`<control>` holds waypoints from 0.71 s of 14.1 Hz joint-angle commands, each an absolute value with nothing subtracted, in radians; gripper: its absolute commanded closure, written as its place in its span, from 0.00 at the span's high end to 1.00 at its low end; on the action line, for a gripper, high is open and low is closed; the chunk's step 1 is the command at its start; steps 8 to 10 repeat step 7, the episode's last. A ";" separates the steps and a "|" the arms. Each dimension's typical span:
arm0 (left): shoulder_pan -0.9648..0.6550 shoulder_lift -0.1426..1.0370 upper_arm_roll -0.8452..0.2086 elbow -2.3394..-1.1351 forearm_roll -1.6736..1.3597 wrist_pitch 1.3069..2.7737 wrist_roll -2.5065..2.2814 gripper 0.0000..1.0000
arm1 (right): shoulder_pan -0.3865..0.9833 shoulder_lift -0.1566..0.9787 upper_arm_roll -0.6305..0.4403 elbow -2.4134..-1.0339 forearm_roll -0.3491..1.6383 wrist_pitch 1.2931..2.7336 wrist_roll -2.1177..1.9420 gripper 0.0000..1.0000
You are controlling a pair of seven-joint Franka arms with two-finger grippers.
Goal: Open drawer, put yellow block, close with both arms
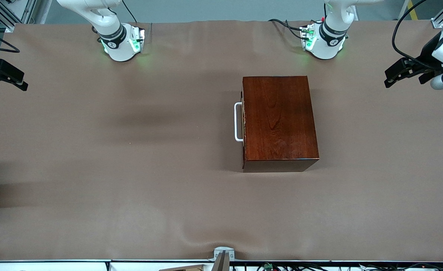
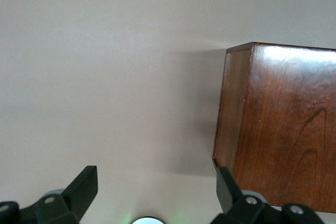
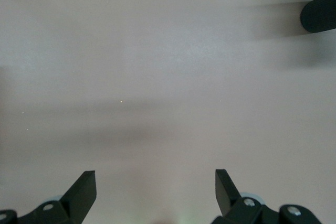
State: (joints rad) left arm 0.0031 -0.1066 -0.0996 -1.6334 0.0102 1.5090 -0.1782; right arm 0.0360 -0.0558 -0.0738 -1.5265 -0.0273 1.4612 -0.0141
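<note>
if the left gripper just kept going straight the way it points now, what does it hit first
Most likely the bare brown table cover. The left gripper is open and points down at it, with the wooden box just off to one side. Depth is unclear, so one finger might clip the box's edge.

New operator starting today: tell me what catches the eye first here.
A glossy reddish-brown wooden box sits mid-table toward the left arm's end, its drawer shut, white U-shaped bar handle facing the right arm's end. The left gripper and right gripper hover open over the table's two ends.
</note>
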 commanded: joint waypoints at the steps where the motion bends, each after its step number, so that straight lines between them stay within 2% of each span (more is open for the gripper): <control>1: 0.017 -0.115 -0.110 -1.629 0.029 1.500 -0.156 1.00 | 0.012 -0.049 -0.058 -1.511 -0.028 1.451 -0.029 1.00; 10: 0.017 -0.117 -0.110 -1.628 0.029 1.485 -0.158 1.00 | 0.006 -0.049 -0.058 -1.513 -0.028 1.451 -0.029 1.00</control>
